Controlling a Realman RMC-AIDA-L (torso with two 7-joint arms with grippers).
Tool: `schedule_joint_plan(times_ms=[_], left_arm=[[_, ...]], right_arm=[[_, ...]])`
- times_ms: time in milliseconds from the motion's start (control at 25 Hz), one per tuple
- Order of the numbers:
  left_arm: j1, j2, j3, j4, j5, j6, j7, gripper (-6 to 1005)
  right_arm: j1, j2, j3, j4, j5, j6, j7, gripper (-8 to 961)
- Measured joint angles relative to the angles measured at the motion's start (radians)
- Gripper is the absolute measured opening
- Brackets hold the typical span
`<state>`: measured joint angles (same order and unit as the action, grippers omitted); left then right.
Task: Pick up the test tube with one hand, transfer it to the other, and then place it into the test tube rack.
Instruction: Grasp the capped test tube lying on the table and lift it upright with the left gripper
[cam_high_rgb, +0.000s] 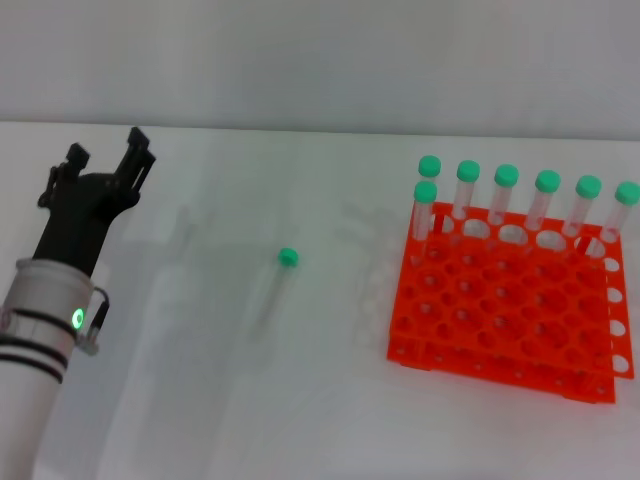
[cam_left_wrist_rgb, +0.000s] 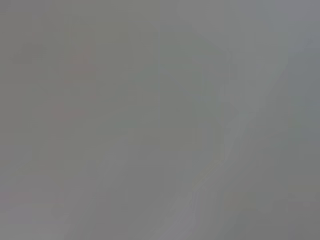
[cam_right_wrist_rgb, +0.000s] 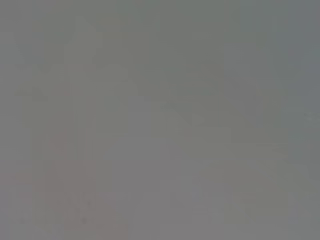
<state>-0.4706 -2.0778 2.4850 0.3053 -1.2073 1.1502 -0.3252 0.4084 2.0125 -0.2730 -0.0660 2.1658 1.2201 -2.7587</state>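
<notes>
A clear test tube (cam_high_rgb: 276, 287) with a green cap (cam_high_rgb: 288, 257) lies flat on the white table near the middle of the head view. The orange test tube rack (cam_high_rgb: 510, 310) stands to its right and holds several green-capped tubes (cam_high_rgb: 507, 195) upright along its back row. My left gripper (cam_high_rgb: 104, 158), black on a white ringed arm with a green light, hovers at the left, well apart from the lying tube; its jaws stand open and empty. My right gripper is out of view. Both wrist views show only plain grey.
The white table (cam_high_rgb: 200, 400) stretches from the left arm to the rack. A pale wall runs along the table's far edge.
</notes>
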Motion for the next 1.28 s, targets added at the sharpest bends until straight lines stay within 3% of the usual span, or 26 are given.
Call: schedule_joint_plan(times_ms=[240, 520, 720, 880, 1000, 1120, 1200, 1280], left_arm=[[-0.084, 0.042, -0.001, -0.016, 0.032, -0.087, -0.083, 872], [-0.176, 0.099, -0.001, -0.084, 0.168, -0.120, -0.317, 868], [-0.263, 0.145, 0.008, -0.200, 0.338, -0.126, -0.644, 865], [-0.375, 0.188, 0.018, -0.377, 0.609, -0.093, -1.049, 863], [-0.450, 0.200, 0.103, -0.519, 0.728, -0.025, -1.295, 861], [-0.500, 0.202, 0.294, -0.627, 0.738, 0.047, -1.503, 860], [-0.535, 0.202, 0.359, -0.693, 0.779, 0.097, -1.613, 859], [-0.585, 0.201, 0.362, -0.774, 0.893, 0.157, -1.722, 858]], right_arm=[[-0.002, 0.000, 0.000, 0.000, -0.001, 0.001, 0.001, 870], [-0.006, 0.000, 0.000, 0.000, 0.000, 0.003, 0.001, 867], [-0.009, 0.000, 0.000, 0.000, 0.001, 0.004, 0.001, 865], [-0.011, 0.000, 0.000, 0.000, 0.002, 0.006, 0.001, 864], [-0.011, -0.001, 0.000, 0.000, 0.002, 0.008, 0.001, 863], [-0.011, -0.001, 0.001, 0.000, 0.002, 0.012, 0.002, 861], [-0.013, -0.002, 0.001, 0.000, 0.002, 0.014, 0.002, 861], [-0.013, -0.002, 0.001, -0.001, 0.002, 0.015, 0.002, 860]])
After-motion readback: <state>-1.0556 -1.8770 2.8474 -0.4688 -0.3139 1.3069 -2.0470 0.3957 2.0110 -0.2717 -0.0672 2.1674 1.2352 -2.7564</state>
